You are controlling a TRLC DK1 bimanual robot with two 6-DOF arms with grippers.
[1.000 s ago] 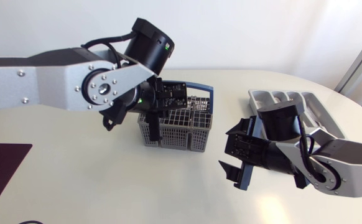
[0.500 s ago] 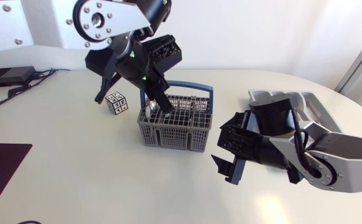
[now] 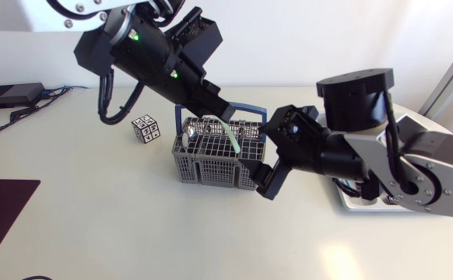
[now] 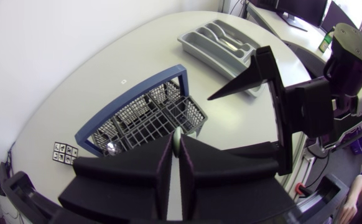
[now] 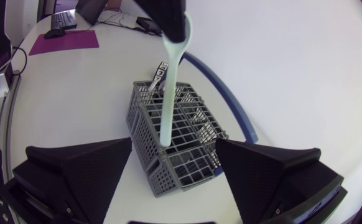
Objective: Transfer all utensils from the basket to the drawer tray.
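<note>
Extraction step: our left gripper (image 3: 220,111) clamps a pale green utensil (image 3: 233,138) over the basket (image 3: 211,167); right gripper (image 3: 267,155), spread wide, should probably receive it next.

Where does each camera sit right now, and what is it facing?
Head view: fixed above the table, looking down on both arms, basket and green utensil.
Left wrist view: on the left arm, looking past the left claw, shut on the utensil, at basket and tray.
Right wrist view: on the right arm, looking past the open right claw at the basket.
Shared: all three show basket and utensil.
</note>
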